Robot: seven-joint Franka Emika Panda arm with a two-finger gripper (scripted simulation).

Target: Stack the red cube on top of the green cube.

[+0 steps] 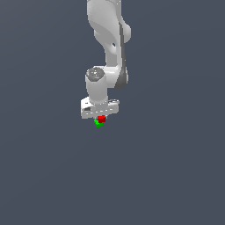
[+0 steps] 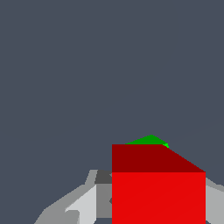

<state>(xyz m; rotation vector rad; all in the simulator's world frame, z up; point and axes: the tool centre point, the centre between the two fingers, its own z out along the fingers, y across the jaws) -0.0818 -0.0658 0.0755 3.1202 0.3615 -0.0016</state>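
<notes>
The gripper, closed on the red cube, holds it directly over the green cube on the worktop, where a slightly off-centre release could tip the red cube off the edge.

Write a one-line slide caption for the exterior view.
White arm's tool holds the red cube directly over the green cube on a plain grey floor.
</notes>
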